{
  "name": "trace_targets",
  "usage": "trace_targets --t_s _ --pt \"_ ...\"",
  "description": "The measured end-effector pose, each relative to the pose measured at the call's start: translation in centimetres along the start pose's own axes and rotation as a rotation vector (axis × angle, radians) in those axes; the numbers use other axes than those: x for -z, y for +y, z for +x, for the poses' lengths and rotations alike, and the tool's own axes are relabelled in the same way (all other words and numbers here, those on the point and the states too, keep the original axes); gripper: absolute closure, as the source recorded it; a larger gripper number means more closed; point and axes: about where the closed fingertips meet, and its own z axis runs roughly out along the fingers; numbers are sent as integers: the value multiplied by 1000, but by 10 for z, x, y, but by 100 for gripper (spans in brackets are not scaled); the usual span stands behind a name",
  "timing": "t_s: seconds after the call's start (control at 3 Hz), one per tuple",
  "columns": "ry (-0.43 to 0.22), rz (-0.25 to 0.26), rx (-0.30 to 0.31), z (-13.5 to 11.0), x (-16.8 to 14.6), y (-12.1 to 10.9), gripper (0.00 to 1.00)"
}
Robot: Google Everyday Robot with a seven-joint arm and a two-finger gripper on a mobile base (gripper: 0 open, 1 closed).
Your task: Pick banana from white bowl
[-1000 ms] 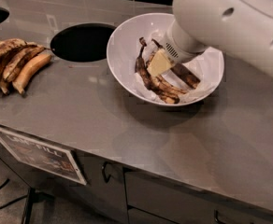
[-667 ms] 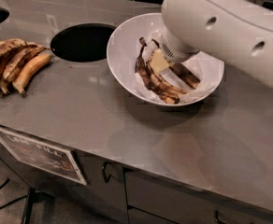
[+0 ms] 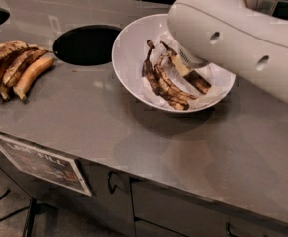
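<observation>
Your gripper (image 3: 186, 59) sits right of centre, low inside the glossy white bowl (image 3: 126, 58), mostly hidden under the smooth white arm shell (image 3: 242, 38). You cannot tell whether it grips anything. The banana (image 3: 191, 75), long, straight and brown-black, lies in the bowl right at the gripper, beside a curved blackened pair (image 3: 163, 85). Yellower bananas (image 3: 20, 68) rest at left on the brushed steel counter (image 3: 134, 147), near a round hole (image 3: 87, 44).

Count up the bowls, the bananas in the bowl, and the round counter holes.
White bowl: 1
Bananas in bowl: 3, a joined pair and a single banana
Round counter holes: 2
Gripper, down in the bowl: 1
Total: 7
</observation>
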Motion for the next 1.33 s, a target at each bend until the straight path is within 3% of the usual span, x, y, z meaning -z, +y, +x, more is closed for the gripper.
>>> trace_targets --t_s 0.33,0.67,1.0,1.33 --pt "33 11 12 7 -6 -1 44" --pt "53 -5 37 8 -14 4 45" --pt "58 -52 69 4 -22 15 46" --pt "57 -52 69 4 -22 15 46"
